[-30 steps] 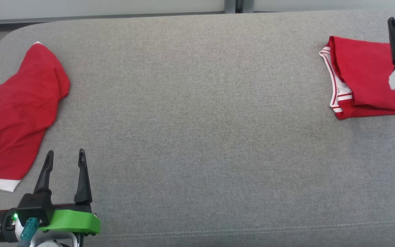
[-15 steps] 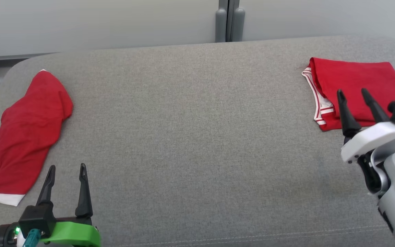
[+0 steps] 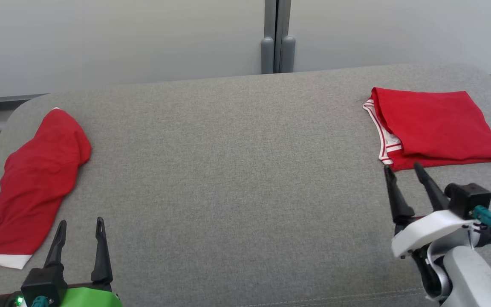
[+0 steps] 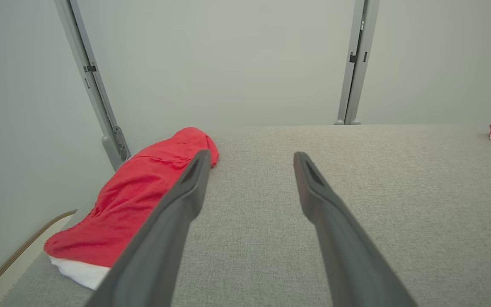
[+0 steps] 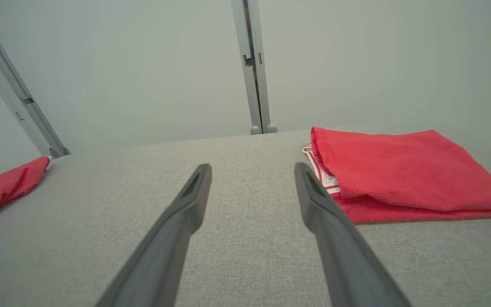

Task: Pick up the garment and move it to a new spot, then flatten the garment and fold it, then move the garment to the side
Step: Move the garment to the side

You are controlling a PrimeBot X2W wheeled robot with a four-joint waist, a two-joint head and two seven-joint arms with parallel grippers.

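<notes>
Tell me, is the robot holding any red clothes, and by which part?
No, nothing is held. The left tool and right tool are open and empty. The folded garment and the crumpled garment lie on the cushion.

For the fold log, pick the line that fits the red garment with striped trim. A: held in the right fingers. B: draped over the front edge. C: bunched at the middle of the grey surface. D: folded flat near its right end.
D: the red garment lies folded flat at the right end of the grey surface, and the right gripper stands just short of it, fingers apart and empty.
</notes>
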